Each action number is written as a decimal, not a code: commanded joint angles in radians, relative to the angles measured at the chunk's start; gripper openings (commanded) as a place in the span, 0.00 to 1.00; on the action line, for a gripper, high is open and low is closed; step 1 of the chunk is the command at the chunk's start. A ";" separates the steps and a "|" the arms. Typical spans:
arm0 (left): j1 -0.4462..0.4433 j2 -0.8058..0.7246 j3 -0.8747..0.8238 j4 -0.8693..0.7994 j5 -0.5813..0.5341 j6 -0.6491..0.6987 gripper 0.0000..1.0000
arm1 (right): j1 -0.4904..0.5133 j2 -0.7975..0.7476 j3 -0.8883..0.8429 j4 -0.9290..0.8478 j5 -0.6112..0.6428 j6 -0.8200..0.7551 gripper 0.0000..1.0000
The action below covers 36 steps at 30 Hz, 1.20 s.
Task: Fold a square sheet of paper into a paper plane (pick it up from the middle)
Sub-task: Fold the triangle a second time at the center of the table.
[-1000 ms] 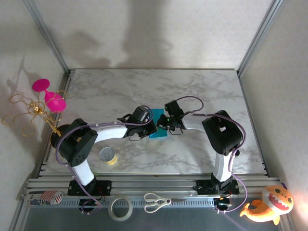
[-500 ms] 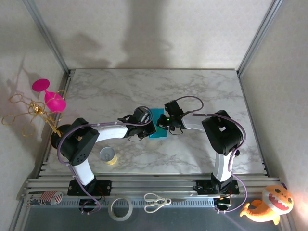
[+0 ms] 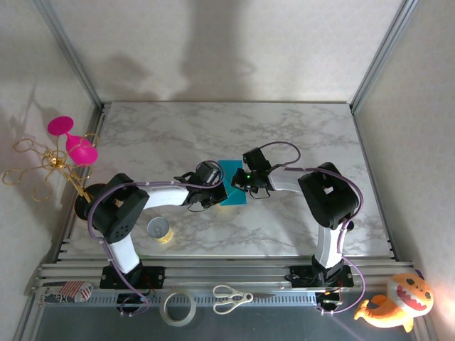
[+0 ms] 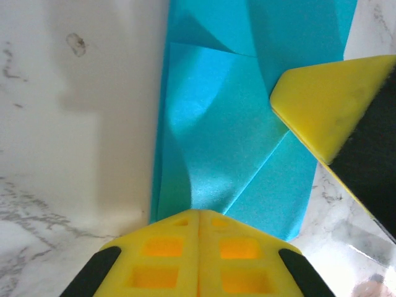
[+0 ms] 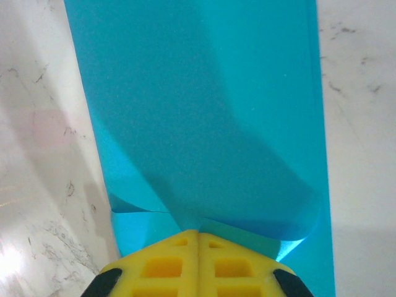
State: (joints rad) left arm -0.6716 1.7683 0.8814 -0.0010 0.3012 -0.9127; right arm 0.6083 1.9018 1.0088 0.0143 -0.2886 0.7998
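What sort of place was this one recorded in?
Most likely a lab robot test cell: a marble-patterned table boxed in by aluminium framing and plain white panels, with loose props such as scissors, a tape roll and a plush toy along the front.

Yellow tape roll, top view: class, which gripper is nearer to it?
Left. The left gripper sits up and to the right of the yellow tape roll, at the left edge of the teal paper. The right gripper is farther right, over the paper.
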 commanded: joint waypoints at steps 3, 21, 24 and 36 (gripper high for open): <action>0.014 0.018 -0.015 -0.014 -0.031 0.020 0.06 | -0.001 0.089 -0.036 -0.137 0.092 -0.007 0.02; 0.017 0.031 -0.034 -0.048 -0.050 0.029 0.05 | -0.006 -0.010 0.019 -0.088 0.013 -0.038 0.02; 0.017 0.033 -0.030 -0.053 -0.050 0.032 0.05 | -0.005 -0.069 0.024 -0.053 -0.022 -0.068 0.03; 0.015 0.036 -0.025 -0.045 -0.036 0.034 0.05 | 0.053 -0.037 -0.044 -0.031 -0.077 0.016 0.01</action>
State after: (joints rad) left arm -0.6640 1.7702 0.8719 0.0040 0.2905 -0.8940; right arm 0.6544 1.8393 0.9703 -0.0051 -0.3618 0.7914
